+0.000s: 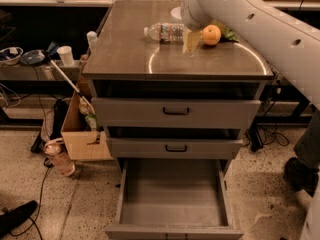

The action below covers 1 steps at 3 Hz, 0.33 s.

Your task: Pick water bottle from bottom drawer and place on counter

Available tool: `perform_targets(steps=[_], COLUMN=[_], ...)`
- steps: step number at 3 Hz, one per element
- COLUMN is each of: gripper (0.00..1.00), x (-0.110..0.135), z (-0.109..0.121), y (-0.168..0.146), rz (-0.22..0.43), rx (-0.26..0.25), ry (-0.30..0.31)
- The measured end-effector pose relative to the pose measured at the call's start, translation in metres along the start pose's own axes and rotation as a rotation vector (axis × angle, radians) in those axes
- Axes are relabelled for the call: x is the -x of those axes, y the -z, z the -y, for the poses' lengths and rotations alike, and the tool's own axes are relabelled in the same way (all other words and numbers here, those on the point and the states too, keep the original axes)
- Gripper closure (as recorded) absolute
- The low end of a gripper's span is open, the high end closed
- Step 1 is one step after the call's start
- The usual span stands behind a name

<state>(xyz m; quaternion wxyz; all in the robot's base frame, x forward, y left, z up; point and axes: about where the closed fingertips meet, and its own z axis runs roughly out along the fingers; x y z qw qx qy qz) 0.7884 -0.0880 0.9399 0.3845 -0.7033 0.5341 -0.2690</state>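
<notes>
Near the middle of the counter [125, 59] the water bottle [165, 32] already lies on its side. The hand [191, 41] is just beside it; I cannot tell its state. Next it should withdraw.

You have a speckled terrazzo floor [30, 149] all round the cabinet [175, 115]. To its left a low shelf [35, 73] carries a bowl [10, 55] and a white cup [65, 55]. An open cardboard box [85, 141] stands on the floor beside a pink bottle [60, 159]. Black cables [272, 134] trail at the right. A pale bench [55, 1] runs along the back. The claw [192, 41] hangs over the surface [130, 49].
</notes>
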Motion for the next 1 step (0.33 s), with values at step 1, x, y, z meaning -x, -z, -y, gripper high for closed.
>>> perform_targets(steps=[1], gripper=[0.0], x=[0.0], z=[0.0], y=[0.0], rz=[0.0], rx=[0.0], ry=[0.0])
